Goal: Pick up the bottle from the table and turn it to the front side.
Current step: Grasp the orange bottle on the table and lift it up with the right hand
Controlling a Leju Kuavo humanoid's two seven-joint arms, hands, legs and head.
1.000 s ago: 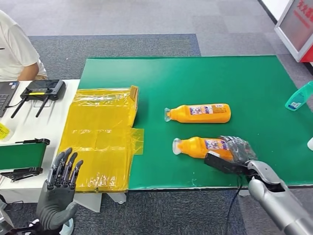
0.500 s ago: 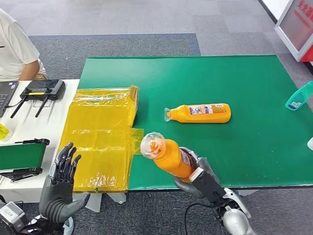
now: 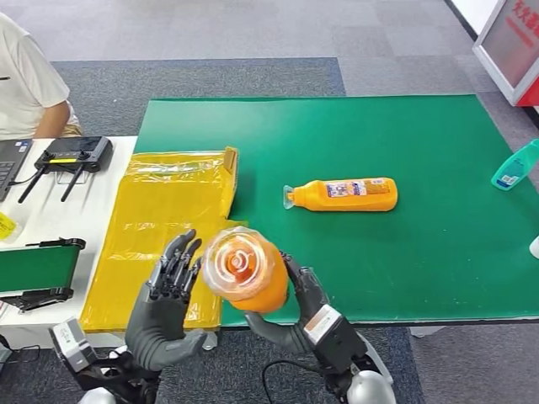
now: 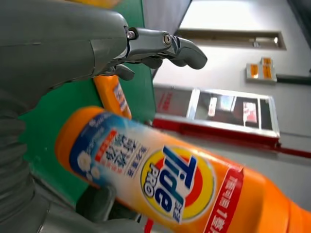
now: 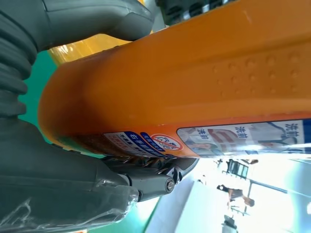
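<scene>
Head view: right hand [image 3: 305,307] fingers clasp the orange plastic detergent bottle with a clear cap [image 3: 248,271], lifted off the green table mat [image 3: 394,252], cap toward camera. Left hand [image 3: 167,307] spread beside it, holding nothing. Second orange bottle [image 3: 343,194] lies beyond.

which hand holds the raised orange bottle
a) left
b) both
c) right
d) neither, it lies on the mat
c: the right hand wraps the raised bottle, cap toward the camera; the left hand is beside it with fingers spread, apparently not touching it.
</scene>
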